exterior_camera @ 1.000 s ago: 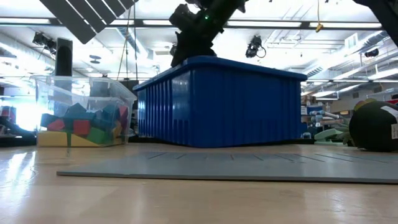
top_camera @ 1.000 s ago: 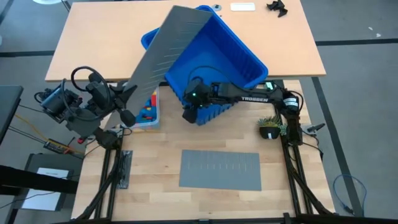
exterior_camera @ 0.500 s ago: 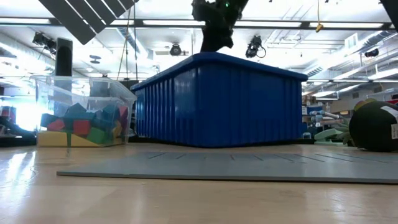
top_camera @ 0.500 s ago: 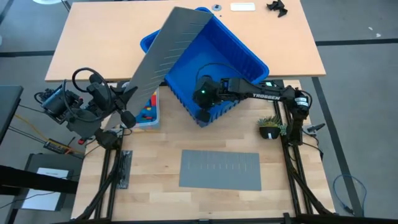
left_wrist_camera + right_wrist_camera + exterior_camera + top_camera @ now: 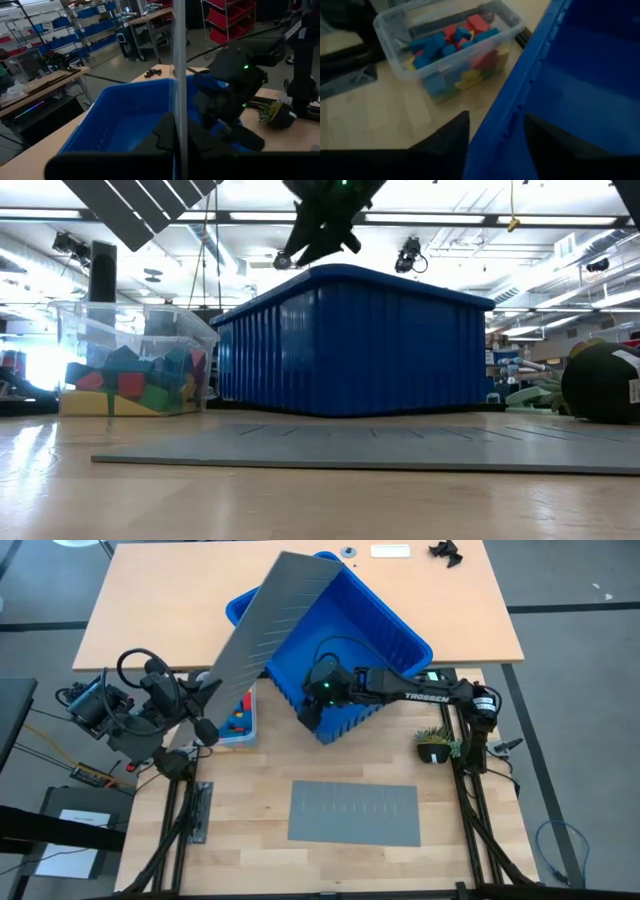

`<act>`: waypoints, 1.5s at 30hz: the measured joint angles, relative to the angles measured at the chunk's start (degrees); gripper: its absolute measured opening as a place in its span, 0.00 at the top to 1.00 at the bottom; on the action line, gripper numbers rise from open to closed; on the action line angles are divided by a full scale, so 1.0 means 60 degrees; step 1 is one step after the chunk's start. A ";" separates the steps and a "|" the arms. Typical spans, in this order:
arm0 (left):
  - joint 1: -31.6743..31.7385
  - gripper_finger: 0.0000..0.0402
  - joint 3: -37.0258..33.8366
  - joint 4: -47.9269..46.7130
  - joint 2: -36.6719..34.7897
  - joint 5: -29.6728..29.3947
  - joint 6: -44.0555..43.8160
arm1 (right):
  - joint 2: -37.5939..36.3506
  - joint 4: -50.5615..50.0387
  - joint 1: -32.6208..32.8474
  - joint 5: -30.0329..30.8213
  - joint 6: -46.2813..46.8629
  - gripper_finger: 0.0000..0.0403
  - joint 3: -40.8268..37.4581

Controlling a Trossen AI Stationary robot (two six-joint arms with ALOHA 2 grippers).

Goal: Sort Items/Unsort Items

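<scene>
Blocking the clear tub (image 5: 238, 720) of blocks (image 5: 451, 40) — raised divider sheet (image 5: 265, 635)

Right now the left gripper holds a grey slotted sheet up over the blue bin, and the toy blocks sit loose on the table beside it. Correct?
Not quite. The toy blocks are not loose on the table; they sit inside a clear plastic tub beside the blue bin, as the right wrist view shows. The left gripper does hold the grey slotted sheet up over the bin.

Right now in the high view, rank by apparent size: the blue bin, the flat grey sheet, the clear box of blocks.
1. blue bin, largest.
2. flat grey sheet on the table.
3. clear box of blocks, smallest, though the lifted sheet hides part of it.
</scene>
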 joint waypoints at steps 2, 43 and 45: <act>-0.0001 0.96 0.0000 0.0001 0.0002 0.0115 -0.0001 | 0.0000 0.0393 -0.0043 -0.0097 0.0177 0.44 -0.0230; -0.0004 0.96 0.0000 -0.0087 0.0047 0.0334 -0.0210 | -0.0501 -0.3956 0.0178 0.1992 -0.0399 0.78 -0.0644; -0.0001 0.96 0.0000 -0.0112 0.0052 0.0341 -0.0172 | -0.0608 -0.4581 0.0118 0.1885 -0.0513 0.79 -0.0648</act>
